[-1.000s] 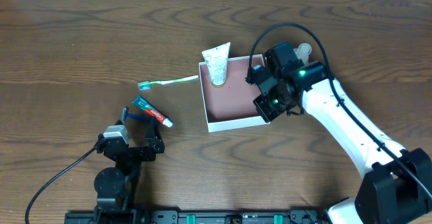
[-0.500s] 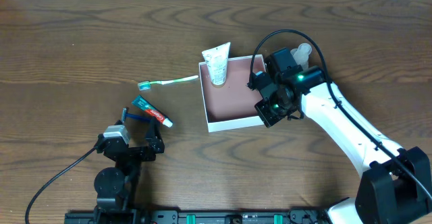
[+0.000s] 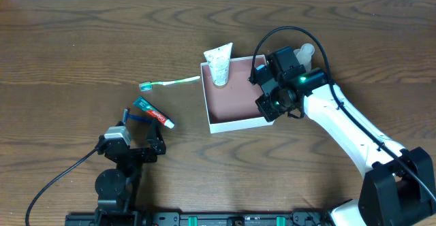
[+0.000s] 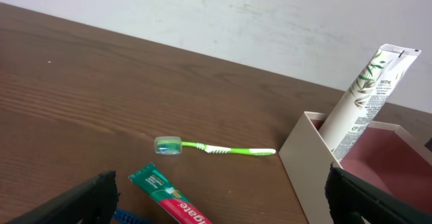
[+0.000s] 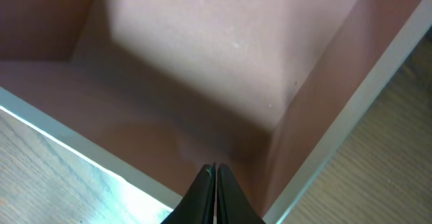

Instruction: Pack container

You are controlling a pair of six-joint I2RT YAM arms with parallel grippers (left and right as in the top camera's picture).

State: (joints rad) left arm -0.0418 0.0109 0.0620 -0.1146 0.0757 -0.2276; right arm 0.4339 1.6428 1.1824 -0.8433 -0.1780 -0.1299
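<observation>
Right gripper (image 5: 214, 170) has shifted only slightly and come back over the near right corner of the box (image 3: 235, 97); nothing else has moved.
Nearest, the left gripper (image 4: 219, 197) stands wide apart and empty. Just beyond it, the toothpaste (image 3: 151, 111) and toothbrush (image 3: 170, 83) lie unpacked on the table. In the box's far left corner leans one tube (image 3: 219, 62). The right gripper, fingers together and holding nothing, points into the box. Judged early: one item in, the rest out.
</observation>
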